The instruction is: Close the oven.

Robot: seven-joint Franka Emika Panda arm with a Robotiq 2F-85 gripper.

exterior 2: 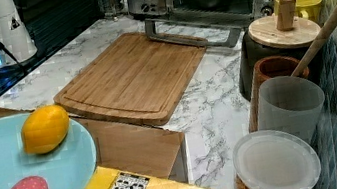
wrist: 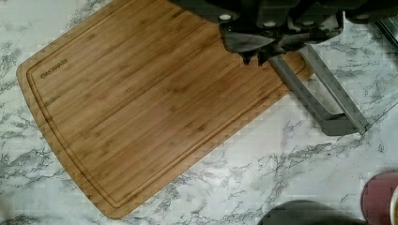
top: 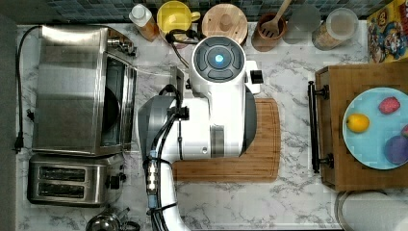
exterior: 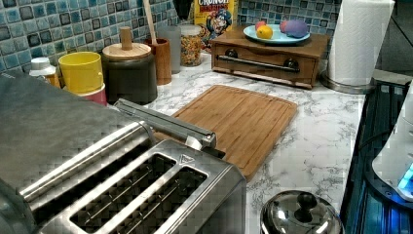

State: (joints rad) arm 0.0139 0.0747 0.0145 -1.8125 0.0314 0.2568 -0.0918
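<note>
A single gripper [wrist: 256,55] hangs over the corner of one bamboo cutting board [wrist: 155,101], its dark fingertips drawn close together and clamped on nothing, just beside the grey bar handle [wrist: 324,105] of the oven door. In the top view, the white robot arm [top: 219,96] stretches above the board on a white marble-patterned table [top: 293,192].

The oven [top: 72,89] stands at the top view's left, its flat steel top shining, its glass door dropped open toward the board and the dark inside exposed. In the right view the door lies low and flat, the handle touching the board's far edge. One two-slot toaster [top: 67,179] sits just beside the oven, with one steel pot lid [exterior: 299,214] near it.

Farther along, a row stands against the blue tiled wall [exterior: 73,24]: one bottle [top: 143,20], one yellow mug [top: 175,17], one dark canister with a wooden lid [top: 224,21], one wooden holder with a spoon [top: 269,30], one frosted cup [top: 304,21] and one jar [top: 337,28]. At the top view's right, a wooden box [top: 337,134] carries one blue plate [top: 373,144] with a lemon [top: 358,122], a strawberry [top: 389,105] and one purple fruit. A paper towel roll [exterior: 358,41] stands close by.
</note>
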